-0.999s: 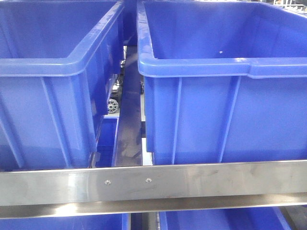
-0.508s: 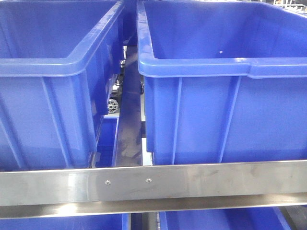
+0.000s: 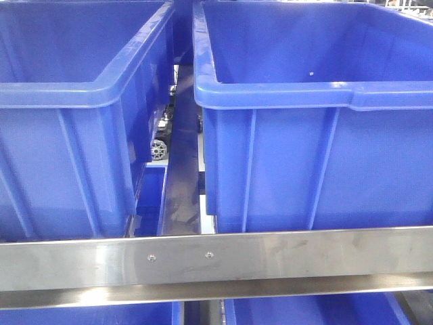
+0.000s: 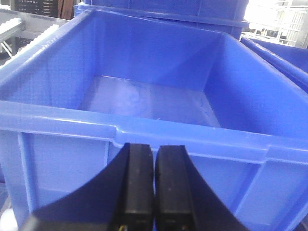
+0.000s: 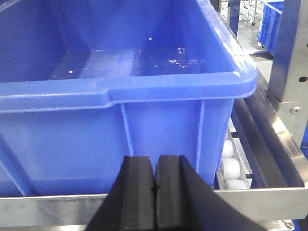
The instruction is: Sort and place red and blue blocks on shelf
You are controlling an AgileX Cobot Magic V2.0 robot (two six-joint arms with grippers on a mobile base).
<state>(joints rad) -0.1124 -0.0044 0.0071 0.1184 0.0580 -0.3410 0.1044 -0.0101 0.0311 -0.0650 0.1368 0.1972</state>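
The red and blue blocks are out of view in every frame. The shelf shows as a shiny steel front rail (image 3: 216,261) across the front view and as a rail (image 5: 57,209) with white rollers (image 5: 232,168) in the right wrist view. My left gripper (image 4: 154,150) is shut with nothing in it, its black fingers pressed together in front of a blue bin's near wall. Just above the shelf's rail, my right gripper (image 5: 155,161) is shut too, empty, facing another bin's wall.
Two large blue plastic bins stand side by side on the shelf: the left bin (image 3: 67,88) and the right bin (image 3: 318,95), with a narrow steel gap (image 3: 181,183) between them. Both look empty inside (image 4: 144,98) (image 5: 120,62). More blue bins sit below the rail (image 3: 304,311).
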